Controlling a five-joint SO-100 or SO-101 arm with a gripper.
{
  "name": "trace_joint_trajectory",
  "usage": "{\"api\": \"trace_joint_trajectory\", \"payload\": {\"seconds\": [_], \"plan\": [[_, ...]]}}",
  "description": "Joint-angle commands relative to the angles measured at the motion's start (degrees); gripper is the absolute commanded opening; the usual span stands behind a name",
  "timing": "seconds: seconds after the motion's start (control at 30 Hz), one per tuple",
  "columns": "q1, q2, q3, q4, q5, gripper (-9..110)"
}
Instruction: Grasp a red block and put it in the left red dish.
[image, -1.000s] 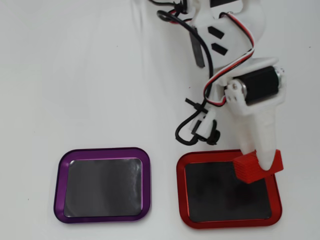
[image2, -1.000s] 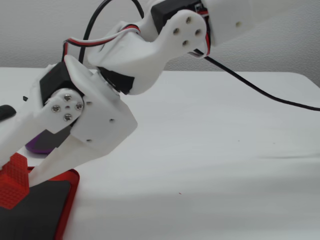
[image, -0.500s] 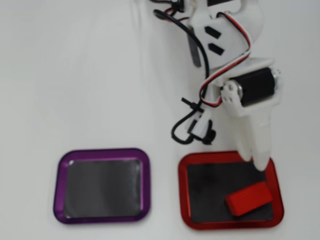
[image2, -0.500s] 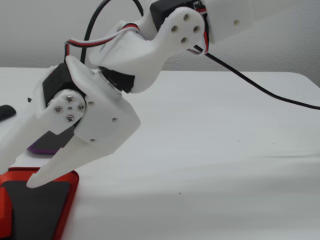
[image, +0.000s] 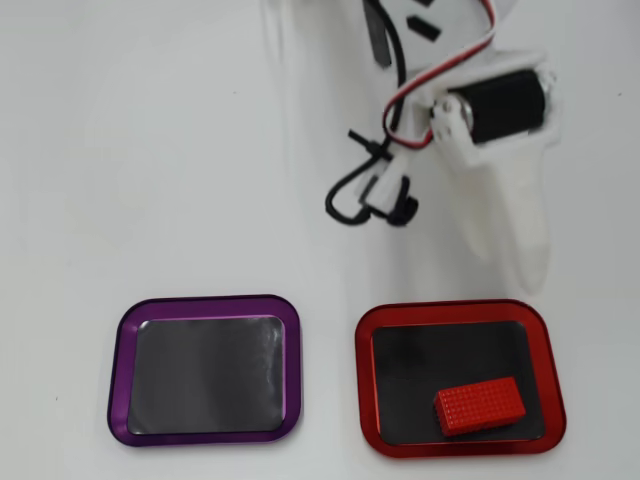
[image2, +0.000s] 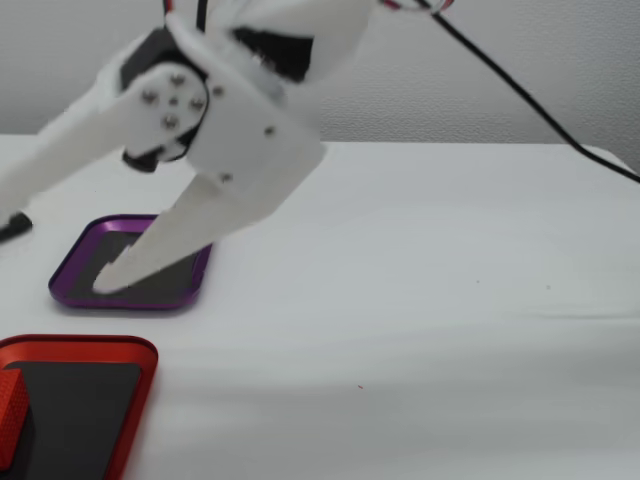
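The red block (image: 480, 405) lies flat in the lower right part of the red dish (image: 455, 310), free of the gripper. The dish is on the right in the overhead view. In the fixed view it is at the lower left (image2: 95, 346), with only an edge of the red block (image2: 8, 415) showing. My white gripper (image: 527, 270) hangs above the table just beyond the dish's far rim. The fixed view shows the gripper (image2: 50, 245) raised, with its jaws partly open and nothing between them.
A purple-rimmed tray (image: 205, 303) with a dark base sits left of the red dish in the overhead view; in the fixed view the purple tray (image2: 130, 299) lies behind it. Black and red cables (image: 365, 190) hang off the arm beyond the red dish.
The gripper opened and let go of the red block, which dropped into the red dish. The gripper then rose and drew back from the dish.
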Motion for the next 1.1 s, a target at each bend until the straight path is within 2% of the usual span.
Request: {"api": "trace_joint_trajectory", "payload": {"seconds": [0.0,0.3,0.47,0.6,0.87,1.07], "plan": [[-0.09,11.34,-2.29,7.73,2.64,27],[0.35,40.08,1.41,34.72,2.81,28],[0.35,57.48,10.81,42.54,2.9,28],[1.93,72.16,22.85,43.42,5.89,28],[16.08,96.33,51.77,38.32,6.15,28],[18.28,108.02,69.79,34.19,6.24,28]]}}
